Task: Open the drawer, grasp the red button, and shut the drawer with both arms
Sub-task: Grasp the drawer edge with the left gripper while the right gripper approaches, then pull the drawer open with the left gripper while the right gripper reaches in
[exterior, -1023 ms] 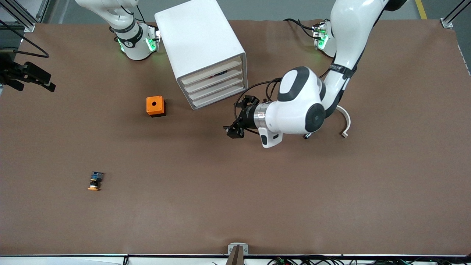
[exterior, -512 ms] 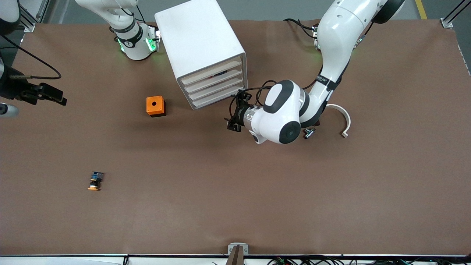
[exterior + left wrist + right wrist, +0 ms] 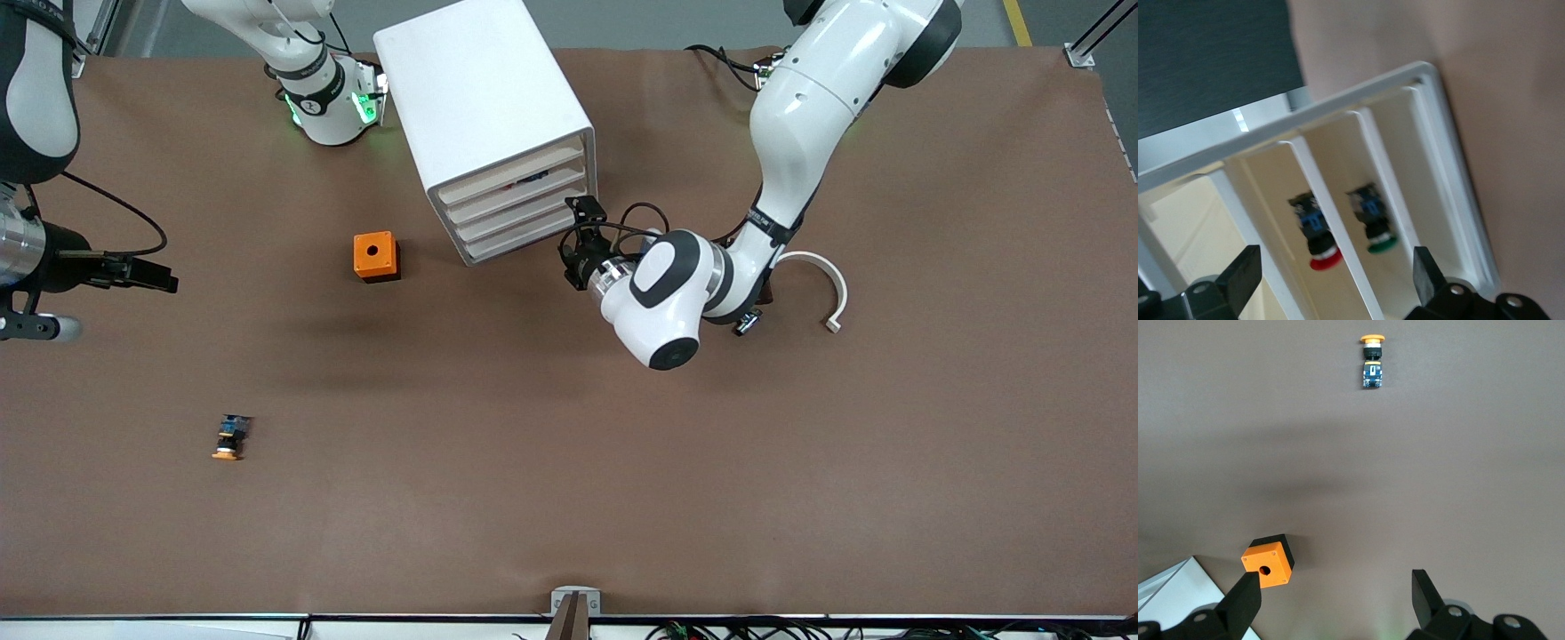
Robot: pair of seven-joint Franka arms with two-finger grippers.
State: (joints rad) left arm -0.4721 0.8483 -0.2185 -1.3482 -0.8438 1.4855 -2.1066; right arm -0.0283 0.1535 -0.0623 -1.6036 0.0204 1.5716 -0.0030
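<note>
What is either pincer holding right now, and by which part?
Nothing. The left pincer is open in front of the cabinet's drawers; the right pincer is open over bare table.

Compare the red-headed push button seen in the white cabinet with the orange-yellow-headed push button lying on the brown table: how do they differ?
Head colour: the red-headed push button has a red cap; the orange-yellow-headed push button an orange-yellow one.
Place: the red one sits in a drawer of the white cabinet, beside a green-headed button; the orange-yellow one lies in the open on the brown table, nearer the front camera than the cabinet.
Shared: black body, bluish rear block.
</note>
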